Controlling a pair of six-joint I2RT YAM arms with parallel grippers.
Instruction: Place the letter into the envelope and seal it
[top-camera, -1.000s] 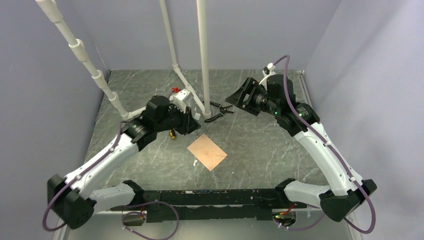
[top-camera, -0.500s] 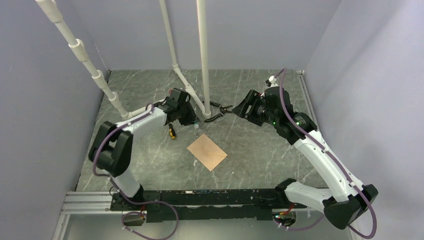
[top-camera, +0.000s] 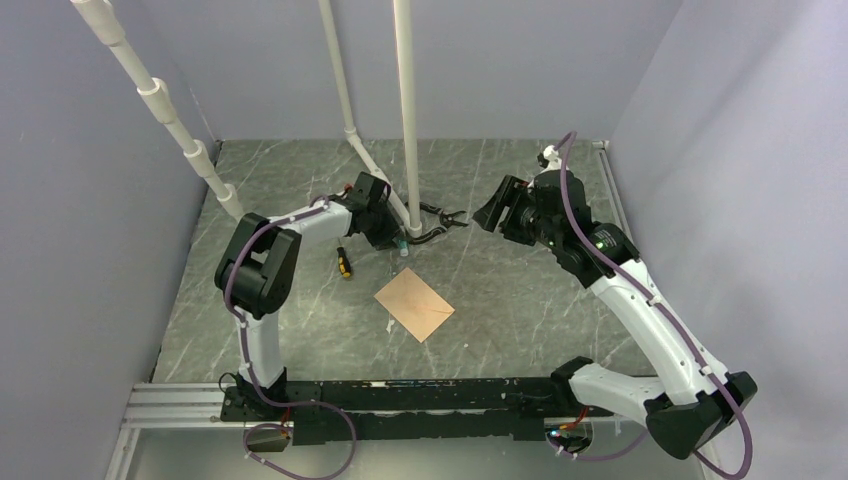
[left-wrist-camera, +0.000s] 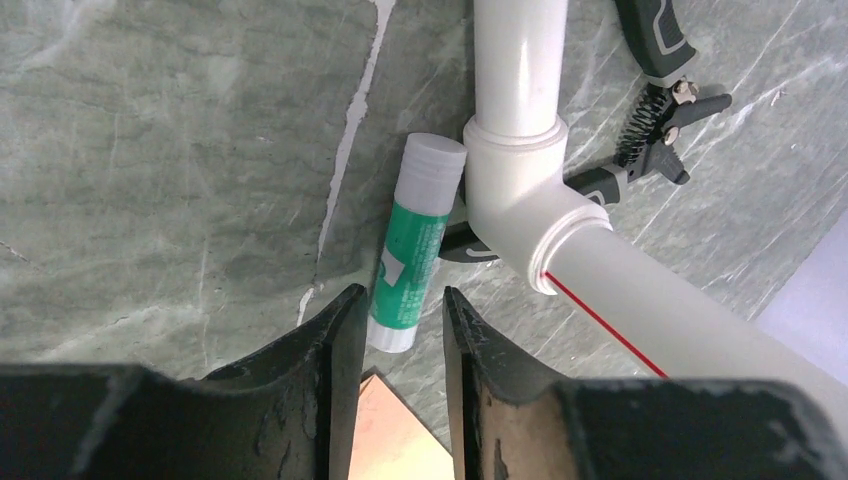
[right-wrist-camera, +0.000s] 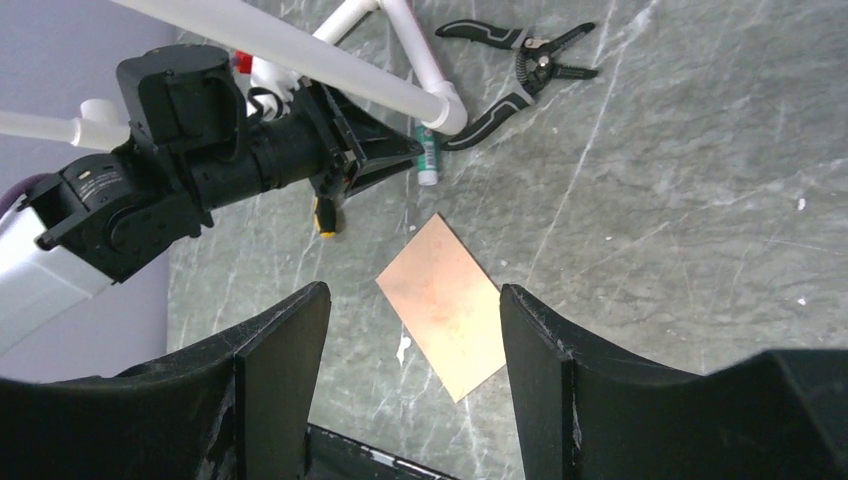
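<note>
The envelope (top-camera: 413, 303) is a smooth peach-tan rectangle lying flat in the middle of the table, with no flap standing open; it also shows in both wrist views (right-wrist-camera: 443, 305) (left-wrist-camera: 385, 440). The letter is not in view as a separate sheet. My left gripper (top-camera: 392, 238) (left-wrist-camera: 398, 295) is low at the foot of the white pipe, and its jaws stand apart. The end of a green glue stick (left-wrist-camera: 415, 240) lies on the table between its tips, unpinched. My right gripper (top-camera: 490, 210) (right-wrist-camera: 412, 290) hangs high at the back right, wide open, with nothing between its fingers.
White pipe frame (top-camera: 408, 120) rises from the table's back, its elbow (left-wrist-camera: 520, 170) touching the glue stick (top-camera: 402, 243). Black pliers (top-camera: 440, 222) lie just right of it. A yellow-and-black screwdriver (top-camera: 344, 263) lies left of the envelope. Grey walls close in on three sides.
My left arm has come down and its gripper is now low at the pipe's foot, where its jaws have parted. The right gripper has shifted slightly. The envelope has not moved.
</note>
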